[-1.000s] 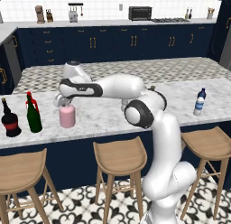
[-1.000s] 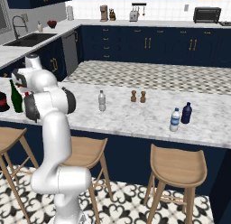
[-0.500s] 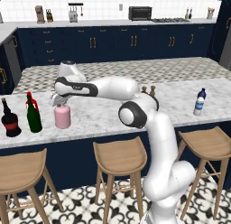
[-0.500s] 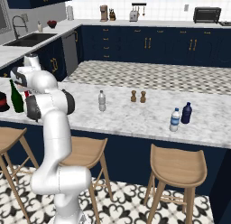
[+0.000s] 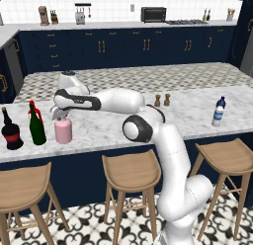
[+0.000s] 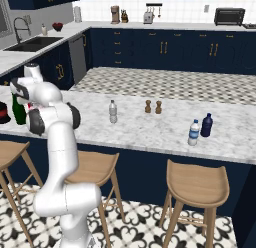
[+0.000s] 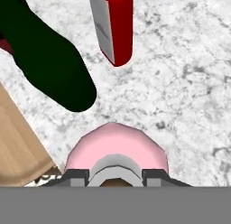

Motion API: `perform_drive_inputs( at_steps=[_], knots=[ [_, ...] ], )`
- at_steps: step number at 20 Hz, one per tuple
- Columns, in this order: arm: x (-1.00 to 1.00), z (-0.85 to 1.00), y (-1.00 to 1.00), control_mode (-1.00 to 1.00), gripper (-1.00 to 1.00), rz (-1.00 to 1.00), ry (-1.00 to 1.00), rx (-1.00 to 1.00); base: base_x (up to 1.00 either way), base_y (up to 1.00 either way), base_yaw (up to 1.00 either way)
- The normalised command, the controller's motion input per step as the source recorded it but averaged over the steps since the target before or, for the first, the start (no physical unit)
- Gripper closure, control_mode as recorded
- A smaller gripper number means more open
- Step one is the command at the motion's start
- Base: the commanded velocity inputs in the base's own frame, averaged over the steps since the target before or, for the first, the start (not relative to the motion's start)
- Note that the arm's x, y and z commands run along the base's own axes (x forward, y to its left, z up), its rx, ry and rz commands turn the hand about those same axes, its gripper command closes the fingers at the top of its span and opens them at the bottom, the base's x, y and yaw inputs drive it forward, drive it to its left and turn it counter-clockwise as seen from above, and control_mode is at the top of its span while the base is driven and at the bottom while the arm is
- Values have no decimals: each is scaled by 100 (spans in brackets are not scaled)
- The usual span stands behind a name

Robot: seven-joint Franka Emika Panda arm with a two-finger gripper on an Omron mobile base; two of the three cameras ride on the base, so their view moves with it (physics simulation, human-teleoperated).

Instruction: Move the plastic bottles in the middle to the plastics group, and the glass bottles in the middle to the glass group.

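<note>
navy cabinets [image 5: 123, 46], marble counter [image 5: 188, 110], 3 wooden stools [image 5: 131, 172].

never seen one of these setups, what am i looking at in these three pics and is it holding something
It is a rendered kitchen with a white robot arm on a base that can drive. Two pictures come from cameras on that base, behind the arm to its left and right. The third looks down from the arm's hand.

The gripper has its jaws shut on the stopper of a pink flask, which appears to stand on the marble counter. Beside it stand a green wine bottle, a round black bottle and a red bottle.

Farther along are a small pale bottle, two brown shakers, a blue-capped water bottle and a dark blue bottle.
</note>
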Motion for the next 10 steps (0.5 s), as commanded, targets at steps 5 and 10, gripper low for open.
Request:
perform_drive_inputs(
  at_steps=[5,10],
  knots=[
    [27,0,13,-100,100,0,0,0,0,0,0],
    [13,-4,5,-100,100,0,0,0,0,0,0]
  ],
)
